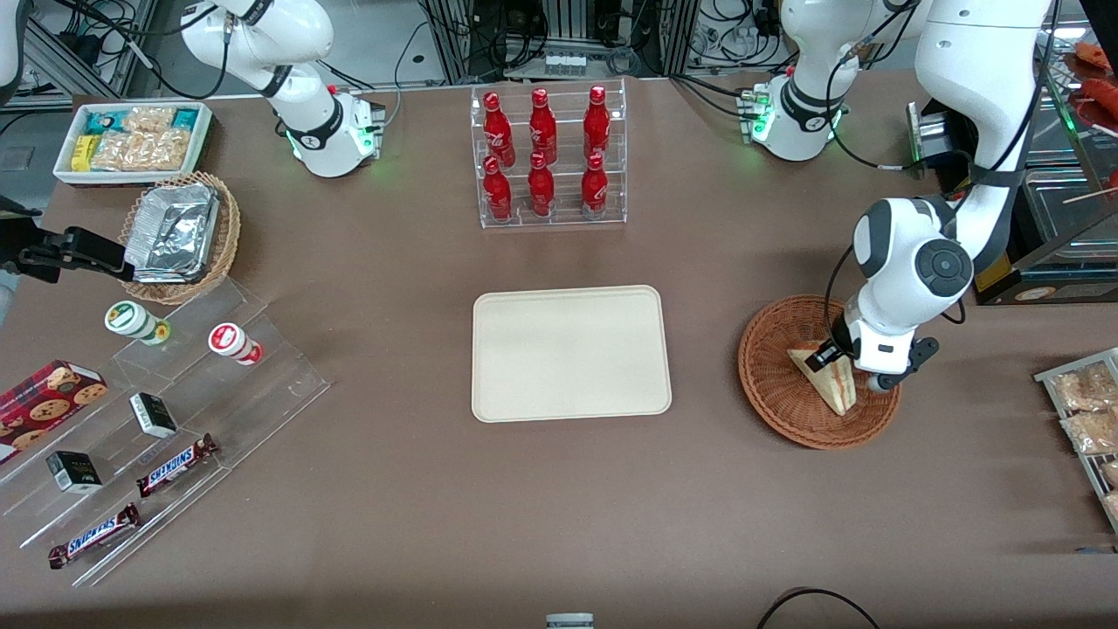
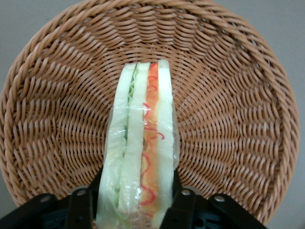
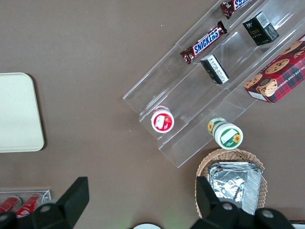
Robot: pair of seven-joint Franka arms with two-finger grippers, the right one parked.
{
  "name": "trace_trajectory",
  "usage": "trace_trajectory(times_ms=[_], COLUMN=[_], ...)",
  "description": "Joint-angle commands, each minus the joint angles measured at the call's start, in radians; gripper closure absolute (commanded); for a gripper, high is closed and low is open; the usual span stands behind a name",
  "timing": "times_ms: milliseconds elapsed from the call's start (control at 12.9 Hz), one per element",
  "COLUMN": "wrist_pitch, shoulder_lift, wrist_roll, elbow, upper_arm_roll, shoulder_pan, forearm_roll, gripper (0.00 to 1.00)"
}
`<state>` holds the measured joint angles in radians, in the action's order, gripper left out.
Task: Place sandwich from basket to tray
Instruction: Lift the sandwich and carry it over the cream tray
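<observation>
Sandwich point(image 2: 140, 148) — pinched between gripper point(image 2: 136, 205) jaws — inside basket point(image 2: 228, 95).

Left arm bent low, claw point(image 2: 136, 210) pointing down, fingers point(image 2: 81, 210) clamped on sandwich point(image 2: 140, 148)

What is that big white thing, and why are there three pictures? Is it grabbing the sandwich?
The white things are robot arms. One picture looks down at the whole table; the other two come from little cameras on the arms' wrists. The working arm's gripper, its two-fingered hand, is down in the brown basket. Its fingers sit on either side of the wrapped sandwich, touching it, so it looks gripped. The sandwich is not lifted yet. It should go on the cream tray, beside the basket. Red bottles and snacks stand around.
</observation>
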<state>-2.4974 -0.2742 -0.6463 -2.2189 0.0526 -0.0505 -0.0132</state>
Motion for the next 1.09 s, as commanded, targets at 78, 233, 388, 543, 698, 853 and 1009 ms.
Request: trace_trajectory(times_ms=[78, 233, 388, 543, 698, 853, 1009], wrist_pitch=[0.118, 0.252, 0.397, 0.463, 0.495, 0.505, 0.503], shoulder_lift=[0.046, 0.050, 0.049, 0.032, 0.004, -0.043, -0.118], wrist_roll=[0.091, 0.091, 0.079, 0.022, -0.003, -0.045, -0.079], elbow=[0.045, 0.125, 0.215, 0.303, 0.365, 0.427, 0.502], upper_arm_roll=[-0.005, -0.004, 0.018, 0.055, 0.061, 0.064, 0.064], shoulder_pan=[-0.002, -0.006, -0.017, -0.073, -0.150, -0.243, -0.310], forearm_roll=[0.012, 0.010, 0.004, -0.002, -0.005, -0.028, -0.030], gripper=[1.00, 1.00, 1.00, 1.00, 1.00, 1.00, 1.00])
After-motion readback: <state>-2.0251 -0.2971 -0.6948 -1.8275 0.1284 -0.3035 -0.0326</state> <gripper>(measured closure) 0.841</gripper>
